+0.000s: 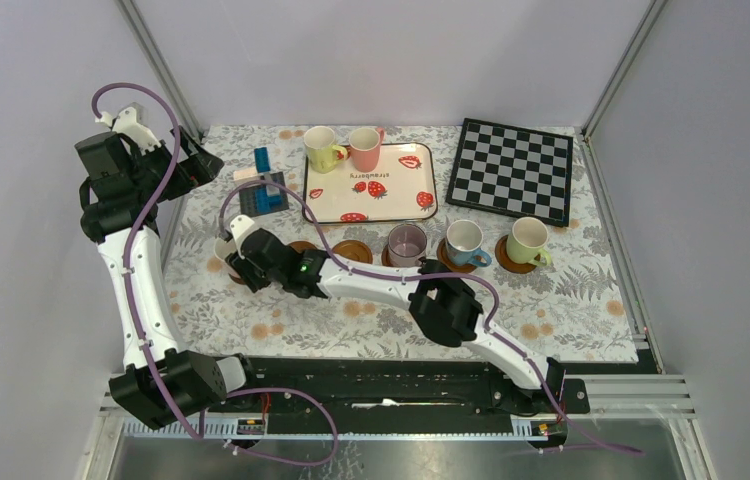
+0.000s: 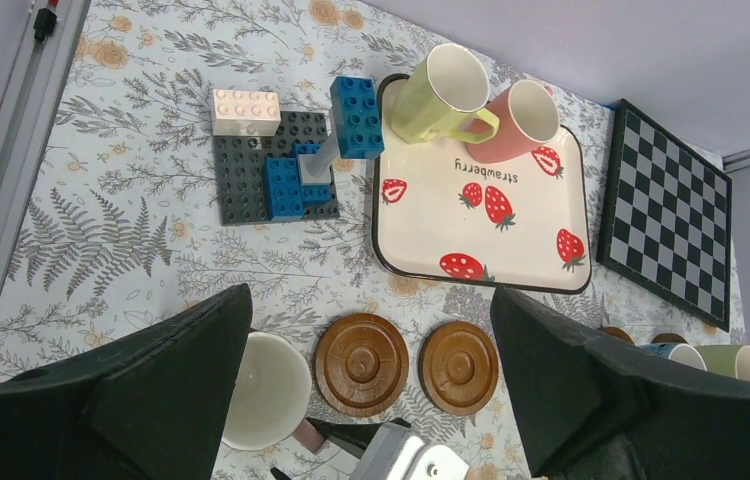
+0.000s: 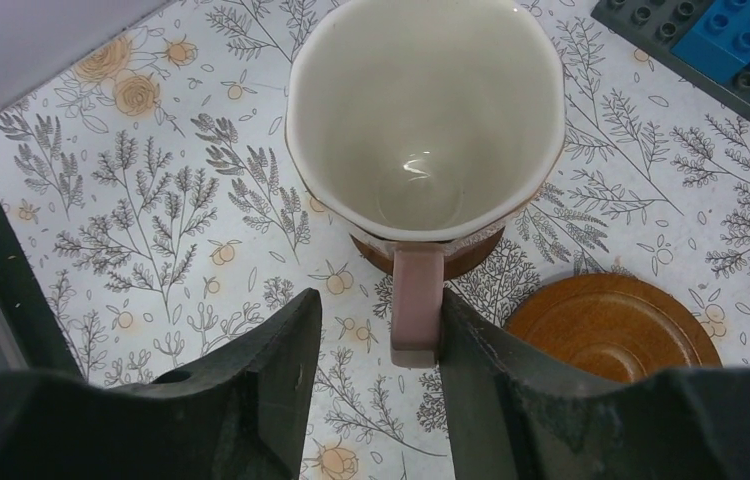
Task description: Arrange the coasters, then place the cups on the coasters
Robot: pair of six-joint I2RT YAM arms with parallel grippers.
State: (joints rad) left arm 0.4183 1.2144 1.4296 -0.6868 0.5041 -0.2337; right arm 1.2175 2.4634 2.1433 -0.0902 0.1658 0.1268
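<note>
Right pincer [image 3: 379, 305] part-open astride pale pink cup [image 3: 421, 120] handle, not gripping; cup on coaster [image 3: 471, 257] near left tabletop [image 1: 591, 300] edge. Left pincer [image 2: 369, 300] wide open, empty

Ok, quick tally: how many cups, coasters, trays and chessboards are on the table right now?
Cups: 6
Coasters: 6
Tray: 1
Chessboard: 1
Total: 14

Floral-print table [image 1: 571, 310] here. The strawberry tray [image 1: 391, 196] is the anchor: chessboard [image 1: 513, 170] just to its right, dark brick baseplate [image 1: 261, 196] with blue bricks to its left, and a row of brown wooden coasters [image 1: 353, 251] in front of it.
</note>
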